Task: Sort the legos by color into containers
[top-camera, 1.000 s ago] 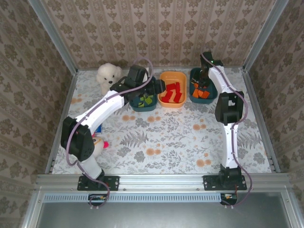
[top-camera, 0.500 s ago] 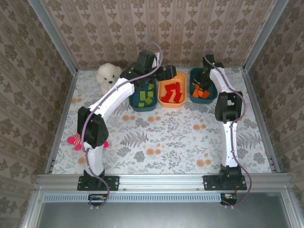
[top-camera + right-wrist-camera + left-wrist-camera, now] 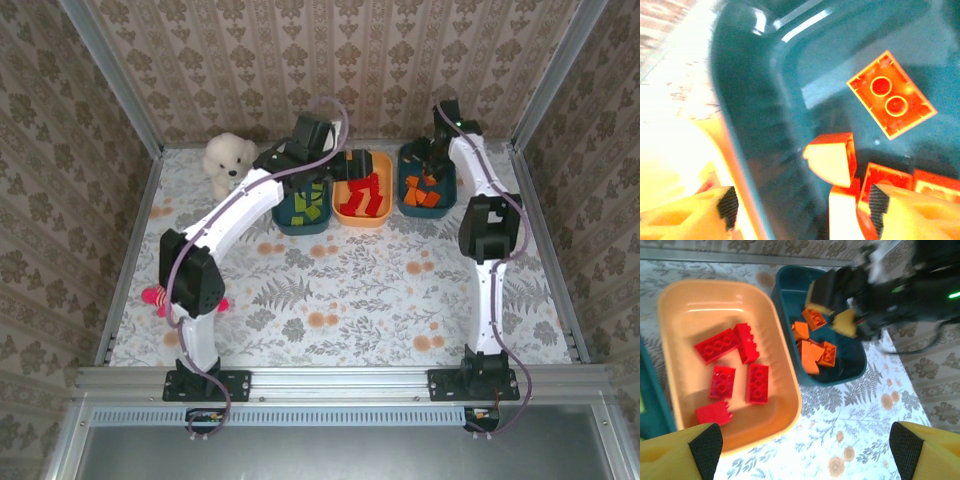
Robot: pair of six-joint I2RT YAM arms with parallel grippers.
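Left arm (image 3: 240, 205) reaches far forward and slants right, upper link upright near its base, with the left gripper (image 3: 348, 166) turned right at the far end. Its fingers (image 3: 702, 445) are spread wide with nothing between them. Right arm (image 3: 487, 225) runs nearly straight ahead from its base, elbow at mid-reach, with the right gripper (image 3: 428, 158) angled down and its pads (image 3: 726, 206) apart, clamping nothing.

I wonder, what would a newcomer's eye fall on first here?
Bright sorted colours along the far edge: red legos in the orange bin, orange legos in the right teal bin. The left gripper and right gripper hang open above them; a white plush dog sits far left.
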